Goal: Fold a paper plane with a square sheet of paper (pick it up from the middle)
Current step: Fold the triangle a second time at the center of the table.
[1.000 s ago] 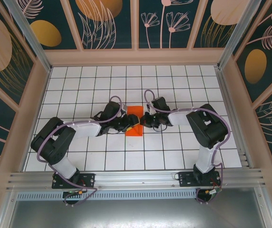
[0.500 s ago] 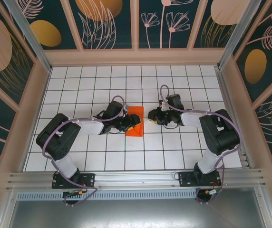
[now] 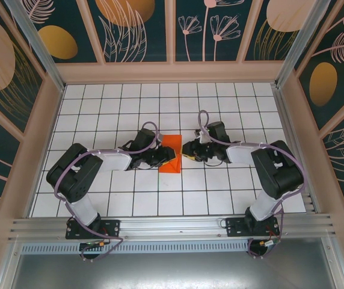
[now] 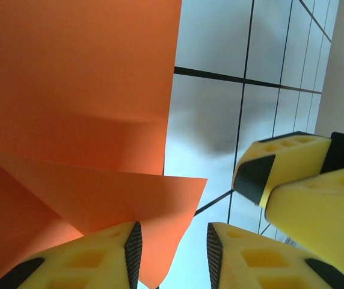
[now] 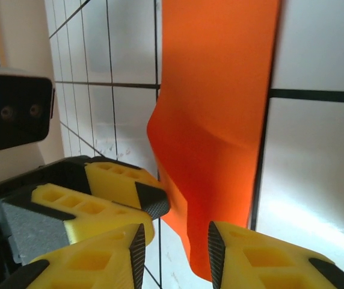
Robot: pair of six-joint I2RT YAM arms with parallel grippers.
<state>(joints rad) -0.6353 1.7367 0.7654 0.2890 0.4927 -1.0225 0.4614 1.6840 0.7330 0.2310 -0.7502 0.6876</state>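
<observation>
We see the bright orange-red sheet of paper [image 3: 172, 146] lying between the left pincer [image 3: 168, 156] and the right pincer [image 3: 186, 150]. It is partly folded, with a pointy flap right by the left pincer

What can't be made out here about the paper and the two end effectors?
- Top external: the paper has creases too small to read, and the left end effector covers its left edge.
- Left wrist: the top and left frame edges cut the paper off.
- Right wrist: it is unclear whether the paper's lower tip touches the right end effector.
</observation>
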